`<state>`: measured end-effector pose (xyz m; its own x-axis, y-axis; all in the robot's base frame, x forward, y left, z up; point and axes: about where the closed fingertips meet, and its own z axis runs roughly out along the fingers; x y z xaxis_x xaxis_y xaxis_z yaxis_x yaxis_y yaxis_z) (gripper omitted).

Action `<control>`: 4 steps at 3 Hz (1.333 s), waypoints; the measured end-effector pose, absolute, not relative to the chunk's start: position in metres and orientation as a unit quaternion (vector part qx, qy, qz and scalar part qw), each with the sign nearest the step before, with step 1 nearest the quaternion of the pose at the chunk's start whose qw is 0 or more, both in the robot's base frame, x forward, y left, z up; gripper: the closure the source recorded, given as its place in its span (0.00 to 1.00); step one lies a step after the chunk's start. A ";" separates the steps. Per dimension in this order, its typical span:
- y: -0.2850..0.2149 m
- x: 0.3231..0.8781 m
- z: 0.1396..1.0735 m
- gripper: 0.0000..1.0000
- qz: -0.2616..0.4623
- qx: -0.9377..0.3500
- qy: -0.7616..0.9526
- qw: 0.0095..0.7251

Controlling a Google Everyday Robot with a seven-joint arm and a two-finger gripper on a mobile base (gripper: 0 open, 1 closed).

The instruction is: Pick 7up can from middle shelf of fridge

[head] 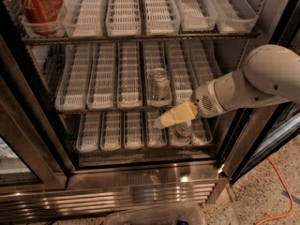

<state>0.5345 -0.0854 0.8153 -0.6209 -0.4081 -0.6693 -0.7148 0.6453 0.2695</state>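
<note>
can: 7up can [159, 86] stood upright on the middle shelf [101, 81], fourth lane tray from the left, near the front edge
shelf: wire rack, six long clear slotted trays; the can was the only item I could see on it
end effector: end effector [162, 122] sat at the can's 6 o'clock, just below the rack's front wire and in front of the bottom shelf [117, 130]; it pointed toward 9 o'clock
state: could not tell if it was wide or narrow; it held nothing
contact: end effector and can looked apart, with the rack's front wire between them in view
arm: white arm [262, 76] came into view from the 3 o'clock edge, past the right door frame
fridge: fridge [140, 191] stood open, steel base and grille at 6 o'clock
top shelf: red cola can [37, 3] at 11 o'clock, well apart from the 7up can
bottom shelf: shorter trays; a clear bottle [183, 129] just under the end effector, partly hidden
floor: orange cable [281, 196] at 4 o'clock
</note>
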 end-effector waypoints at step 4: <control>-0.084 0.535 0.882 0.00 0.291 -0.304 0.821 0.385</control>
<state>0.5347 -0.0841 0.8818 -0.5183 -0.2746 -0.8099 -0.7237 0.6455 0.2443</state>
